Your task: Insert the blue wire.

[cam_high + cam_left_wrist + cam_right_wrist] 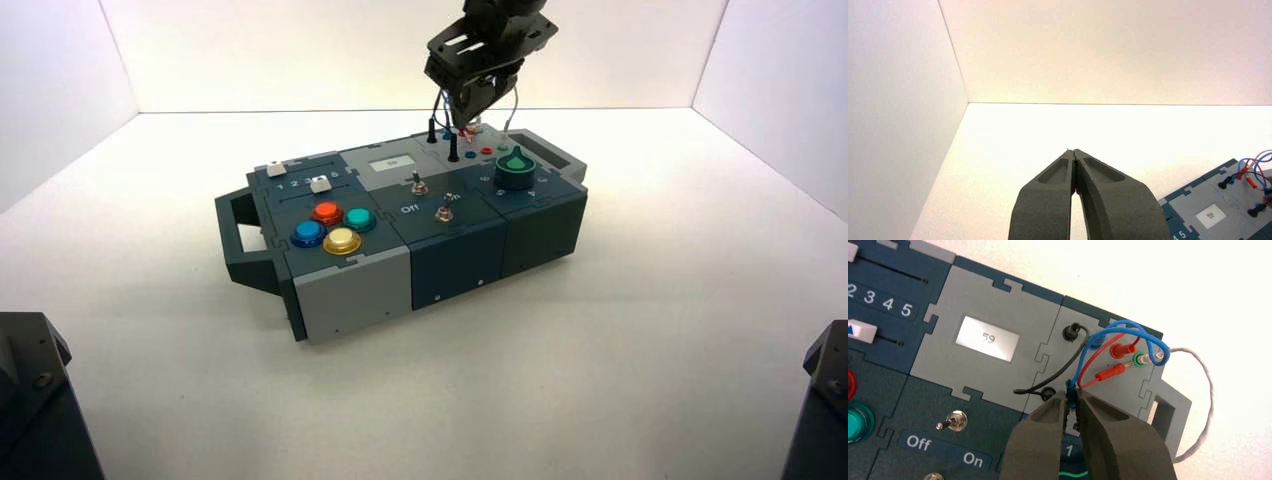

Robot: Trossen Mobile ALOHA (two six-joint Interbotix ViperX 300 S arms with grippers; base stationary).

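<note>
The blue wire (1079, 366) arcs over the grey wire panel (1128, 390) at the box's far right corner. Its slim blue plug (1071, 388) is pinched between the fingertips of my right gripper (1072, 397), which is shut on it. The plug's lower end is hidden between the fingers. In the high view the right gripper (468, 112) points down over the far edge of the box (350, 290), just behind the green knob (516, 168). My left gripper (1075, 152) is shut and empty, held well off the box's left end.
Black leads (1068, 362), red leads (1110, 371) and a white wire loop (1205, 405) crowd the same panel. A small display (988, 338) reads 59. A toggle switch (955, 421) sits above Off and On labels. Coloured buttons (328, 228) and sliders (318, 184) occupy the box's left part.
</note>
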